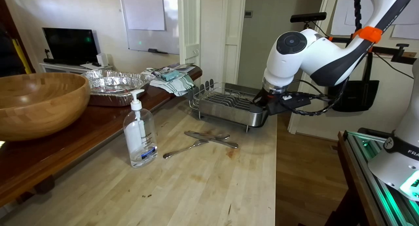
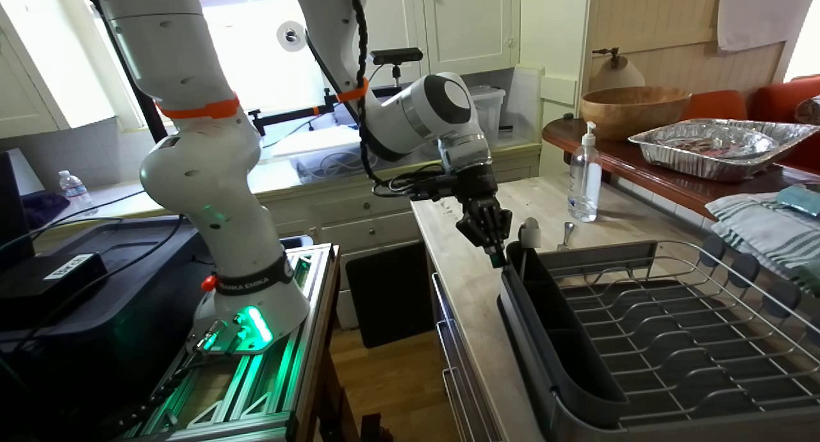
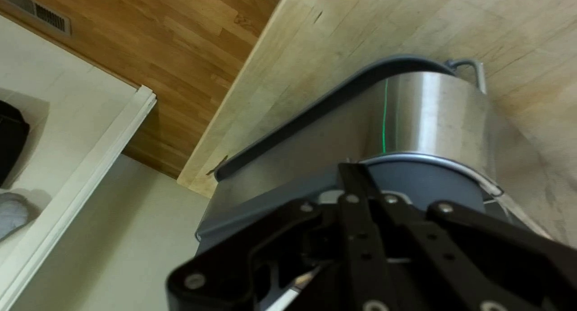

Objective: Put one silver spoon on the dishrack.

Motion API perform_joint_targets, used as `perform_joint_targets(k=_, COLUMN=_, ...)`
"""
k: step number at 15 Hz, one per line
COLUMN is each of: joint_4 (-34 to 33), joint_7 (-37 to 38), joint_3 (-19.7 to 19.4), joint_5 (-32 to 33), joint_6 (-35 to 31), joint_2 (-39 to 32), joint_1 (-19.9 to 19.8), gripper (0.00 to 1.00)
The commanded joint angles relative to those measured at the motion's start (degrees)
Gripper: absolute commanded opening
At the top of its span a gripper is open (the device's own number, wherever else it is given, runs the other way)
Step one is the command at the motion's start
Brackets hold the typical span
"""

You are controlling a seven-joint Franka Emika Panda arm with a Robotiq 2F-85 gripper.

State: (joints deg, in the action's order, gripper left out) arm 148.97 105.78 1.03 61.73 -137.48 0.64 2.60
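- The gripper [image 2: 498, 260] is found pointing down at one end of the dishrack [image 1: 226, 112], its tips at the rim of the black holder [image 2: 556, 319]; contact cannot be confirmed.
- Its fingers [image 3: 356, 180] are seen close together, with no clear gap; nothing held is made out, though the space between the tips is too hidden for a hold to be ruled out.
- Just beside them, on the side of the rack's wires, an upright piece [image 2: 529, 225] with a rounded head is seated in the holder, long axis near vertical, narrowly apart from the fingers. It is judged probably to be the silver spoon, already racked; if so, a lift straight up is called for, with no sideways sweep.
- That piece is shown plainly in an exterior view only; in the wrist view it is not clearly made out.
- Well apart, beyond the rack's long wall, a loose spoon [image 1: 223, 137] is laid flat on the counter [image 1: 196, 193], bowl toward the robot's side, just beside a knife [image 1: 213, 140] and near a fork [image 1: 184, 149]. It is not taken in by the wrist view.
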Motion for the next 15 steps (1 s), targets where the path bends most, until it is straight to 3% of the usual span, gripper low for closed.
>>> perform_joint_targets(k=1, joint_4=-0.73, joint_7=-2.09, joint_3=0.60, joint_5=1.65, joint_6=-3.00, joint_2=-0.73, joint_1=-0.11, gripper=0.00)
perform_joint_targets(k=7, joint_4=-2.10, joint_7=-6.11, joint_3=1.27, joint_5=2.63, joint_6=-5.75, joint_2=-1.74, joint_1=0.12, gripper=0.00)
perform_joint_targets(k=15, joint_4=-6.70, joint_7=-7.20, joint_3=1.03, joint_5=9.87, joint_6=-11.09, joint_2=-4.77, joint_1=-0.21, gripper=0.00)
